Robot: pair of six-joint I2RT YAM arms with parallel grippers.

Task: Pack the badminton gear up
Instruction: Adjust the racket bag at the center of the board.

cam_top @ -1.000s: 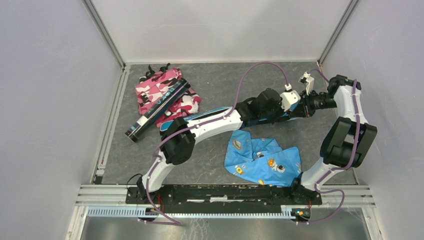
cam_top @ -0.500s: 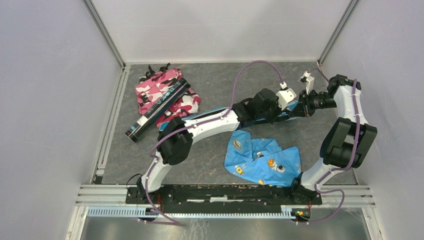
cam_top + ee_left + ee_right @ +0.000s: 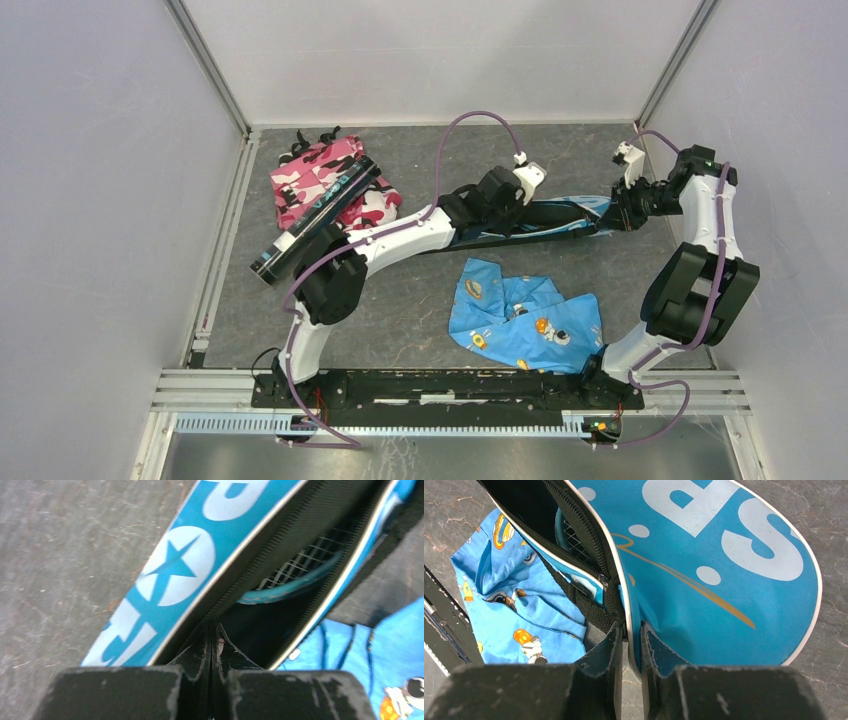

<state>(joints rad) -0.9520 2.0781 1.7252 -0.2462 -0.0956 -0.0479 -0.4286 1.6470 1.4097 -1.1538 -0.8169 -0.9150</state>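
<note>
The blue "SPORT" cover (image 3: 565, 215) lies across the table's back right, its zip partly open. My left gripper (image 3: 505, 195) is shut at the cover's opening, where the two zip rows stand apart. A light-blue racquet (image 3: 295, 570) shows inside the cover. My right gripper (image 3: 628, 205) is shut on the cover's white-piped rim (image 3: 630, 625) at the rounded head end; racquet strings (image 3: 574, 537) show in the opening. The black tube (image 3: 315, 215) lies across the pink bag. No shuttlecocks are in view.
The pink camouflage bag (image 3: 320, 180) sits at the back left under the tube. The blue cartoon-print cloth (image 3: 525, 320) lies crumpled in front of the cover, also in the right wrist view (image 3: 509, 590). Walls enclose the table on three sides.
My left gripper has slid left along the cover's zip, away from the right gripper. The right gripper has shifted slightly right and back, still holding the head end.
</note>
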